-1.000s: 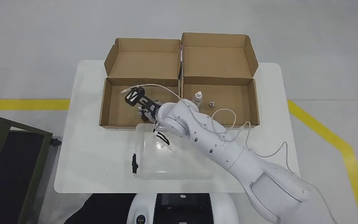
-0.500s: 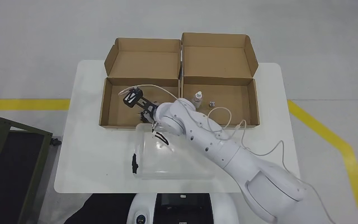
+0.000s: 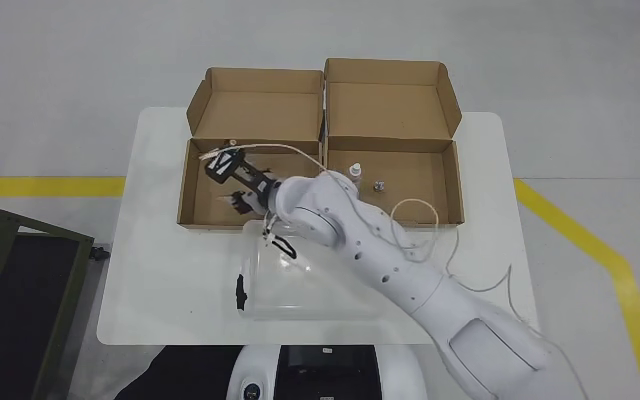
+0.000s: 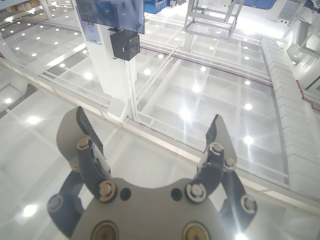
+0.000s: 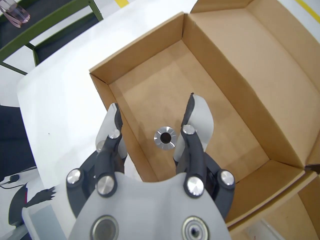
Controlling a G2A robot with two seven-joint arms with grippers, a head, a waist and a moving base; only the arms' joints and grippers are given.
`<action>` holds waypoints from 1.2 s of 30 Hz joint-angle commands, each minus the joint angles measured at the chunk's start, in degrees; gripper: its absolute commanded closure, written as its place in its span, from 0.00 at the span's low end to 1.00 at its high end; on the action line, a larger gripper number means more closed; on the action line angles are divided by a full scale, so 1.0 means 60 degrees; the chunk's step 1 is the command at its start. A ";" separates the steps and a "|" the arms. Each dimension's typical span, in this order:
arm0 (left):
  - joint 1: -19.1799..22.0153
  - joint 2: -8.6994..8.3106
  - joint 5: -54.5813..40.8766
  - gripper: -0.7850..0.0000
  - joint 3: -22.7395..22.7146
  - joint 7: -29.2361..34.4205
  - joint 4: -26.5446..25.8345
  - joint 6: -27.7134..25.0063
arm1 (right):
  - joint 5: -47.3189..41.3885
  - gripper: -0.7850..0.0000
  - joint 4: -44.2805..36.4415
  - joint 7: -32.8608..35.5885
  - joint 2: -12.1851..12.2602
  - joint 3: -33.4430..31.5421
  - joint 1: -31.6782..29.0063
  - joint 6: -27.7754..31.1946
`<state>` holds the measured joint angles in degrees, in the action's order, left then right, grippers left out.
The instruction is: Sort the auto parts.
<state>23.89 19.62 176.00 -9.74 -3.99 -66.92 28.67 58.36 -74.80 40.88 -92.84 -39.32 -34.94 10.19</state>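
Silver auto part (image 5: pixel 165 137), a short cylinder with a hole in its middle, is inside the left box (image 3: pixel 185 190) (image 5: pixel 212 58), near the box's near wall. The right tool (image 3: pixel 230 185) (image 5: pixel 153 101) hangs directly over it. Its fingers stand apart on both sides of the part and do not touch it. I cannot tell if the part rests on the cardboard floor. The right box (image 3: pixel 455 185) stands just beside the left one, both with lids folded back. Inside it are a white bottle-shaped part (image 3: pixel 353 172) and, near it, a small metal part (image 3: pixel 380 185). In front of the boxes, on the white worktop (image 3: pixel 150 250), is a clear plastic bin (image 3: pixel 310 295) with a black piece (image 3: pixel 241 290) at its left end. The left tool (image 4: pixel 147 113) points up to the ceiling, fingers apart and holding nothing.
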 commanded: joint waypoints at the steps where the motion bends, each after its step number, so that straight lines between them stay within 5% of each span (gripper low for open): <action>1: 0.0000 0.0000 0.0000 0.00 0.0000 0.0000 0.0000 0.0000 | 0.0117 0.18 -0.0741 0.0080 0.0169 -0.0378 -0.0410 0.0236; 3: 0.0000 0.0000 0.0000 0.00 0.0000 0.0000 0.0000 0.0000 | 0.0053 0.00 -0.1326 0.0104 0.0326 -0.0756 -0.0819 0.0655; 20: 0.0000 0.0000 0.0000 0.00 0.0000 0.0000 0.0000 0.0000 | 0.1651 0.00 -0.4834 -0.2120 0.1514 -0.4105 -0.4782 0.3290; 36: 0.0000 0.0000 0.0000 0.00 0.0000 0.0000 0.0000 0.0000 | 0.2897 0.00 -0.7325 -0.5231 0.2166 -0.7130 -0.9369 0.3155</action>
<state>23.89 19.62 176.00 -9.74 -3.99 -66.92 28.67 75.72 -118.06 11.13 -80.02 -80.69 -88.96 29.39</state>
